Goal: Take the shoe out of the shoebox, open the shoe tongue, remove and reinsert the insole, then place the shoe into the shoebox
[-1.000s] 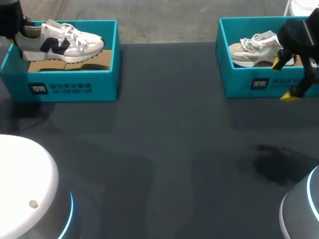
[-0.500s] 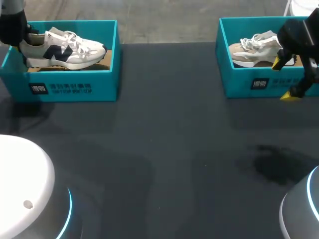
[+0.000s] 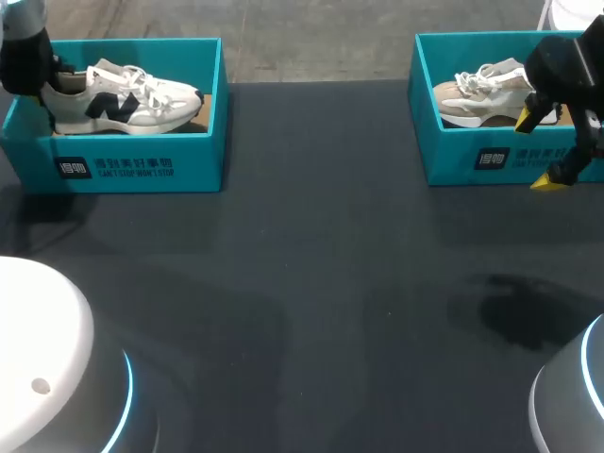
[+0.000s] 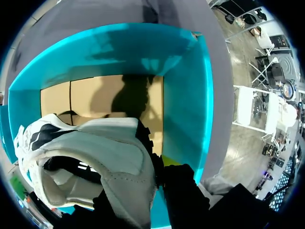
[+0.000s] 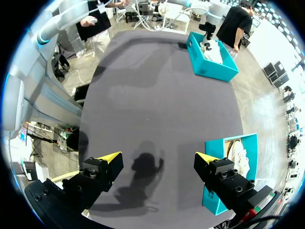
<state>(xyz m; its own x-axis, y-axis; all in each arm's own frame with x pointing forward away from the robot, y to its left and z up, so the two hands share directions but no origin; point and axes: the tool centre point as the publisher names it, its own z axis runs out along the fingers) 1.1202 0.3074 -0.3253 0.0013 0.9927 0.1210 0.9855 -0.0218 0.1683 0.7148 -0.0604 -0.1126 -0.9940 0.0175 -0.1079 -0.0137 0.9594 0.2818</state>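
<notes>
A white shoe (image 3: 123,94) with a navy side mark lies inside the teal shoebox (image 3: 142,165) at the table's back left, toe pointing right. My left gripper (image 3: 28,71) is at its heel, shut on it. In the left wrist view the heel collar (image 4: 119,162) fills the space between the fingers, above the box's cardboard floor (image 4: 95,98); one yellow fingertip (image 4: 169,160) shows beside the heel. My right gripper (image 3: 541,149) hangs open and empty over the front wall of the other box, its yellow tips (image 5: 107,157) wide apart.
A second teal shoebox (image 3: 472,160) at the back right holds a beige shoe (image 3: 477,94). The dark tabletop (image 3: 311,283) spreads between and in front of the boxes. My robot's white bases show at the near corners.
My left gripper has lowered the white shoe from above the box's rim down into the left box. The right arm has not moved.
</notes>
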